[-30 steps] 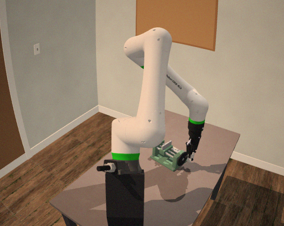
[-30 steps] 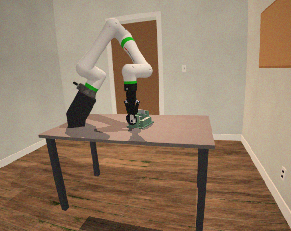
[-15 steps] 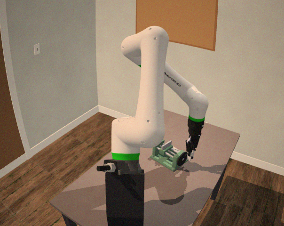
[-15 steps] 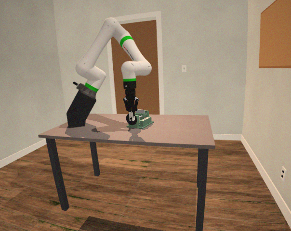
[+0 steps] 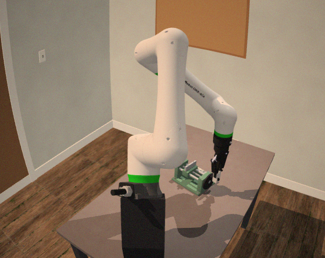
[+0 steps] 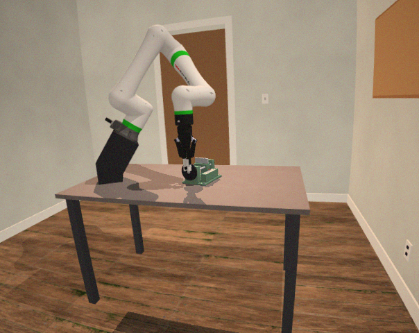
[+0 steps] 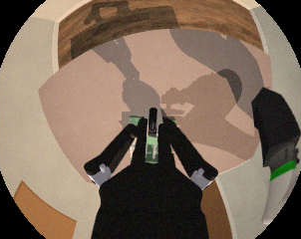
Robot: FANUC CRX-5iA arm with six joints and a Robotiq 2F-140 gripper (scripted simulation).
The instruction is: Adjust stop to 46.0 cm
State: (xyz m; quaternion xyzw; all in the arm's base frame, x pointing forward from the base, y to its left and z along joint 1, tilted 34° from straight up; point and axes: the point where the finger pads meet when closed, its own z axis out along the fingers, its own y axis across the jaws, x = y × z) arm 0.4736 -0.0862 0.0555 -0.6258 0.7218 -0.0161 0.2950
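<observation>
The pinkish-brown table bears the green fixture and the robot's black pedestal.

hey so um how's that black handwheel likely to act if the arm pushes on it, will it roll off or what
The handwheel probably won't roll away, since it sits on the end of the green frame. It would likely turn in place, being round and upright. It looks stiff, with an even rim.

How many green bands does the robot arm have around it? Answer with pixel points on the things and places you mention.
3 visible: a base band (image 5: pixel 143 178) (image 6: pixel 132 125) (image 7: pixel 283 170) low on the arm, an elbow band (image 5: pixel 156 73) (image 6: pixel 180 56) at the forearm's upper end, and a wrist band (image 5: pixel 223 134) (image 6: pixel 183 112) at its far end. The top view mostly hides the elbow band.
</observation>
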